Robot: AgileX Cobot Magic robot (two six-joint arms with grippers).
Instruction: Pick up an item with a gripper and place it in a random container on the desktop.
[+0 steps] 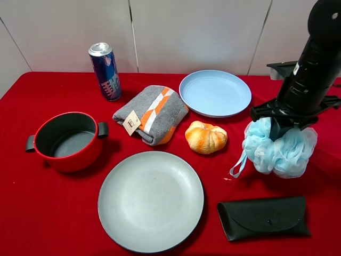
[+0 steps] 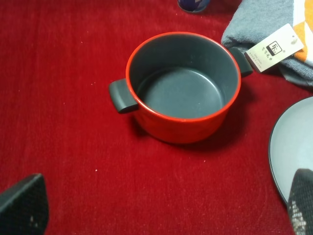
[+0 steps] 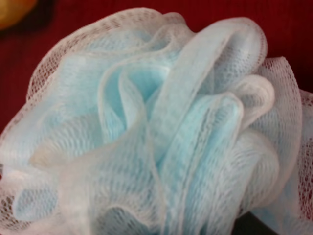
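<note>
The light blue mesh bath pouf (image 1: 279, 150) is at the right of the red desktop (image 1: 37, 213), its ribbon loop (image 1: 238, 165) hanging on its left. My right gripper (image 1: 282, 128) comes down into the top of the pouf and is shut on it, fingertips buried in the mesh. The pouf (image 3: 156, 127) fills the right wrist view, so the fingers are hidden there. The light blue plate (image 1: 215, 93) lies empty behind and left of the pouf. My left gripper (image 2: 161, 215) is open and empty, with its fingertips (image 2: 22, 205) wide apart in front of the red pot (image 2: 183, 88).
An orange pumpkin bun (image 1: 205, 137) sits left of the pouf. A black glasses case (image 1: 264, 217) lies in front of it. A large grey plate (image 1: 151, 200), a folded grey towel (image 1: 152, 113), a blue can (image 1: 105, 64) and the red pot (image 1: 66, 138) fill the middle and left.
</note>
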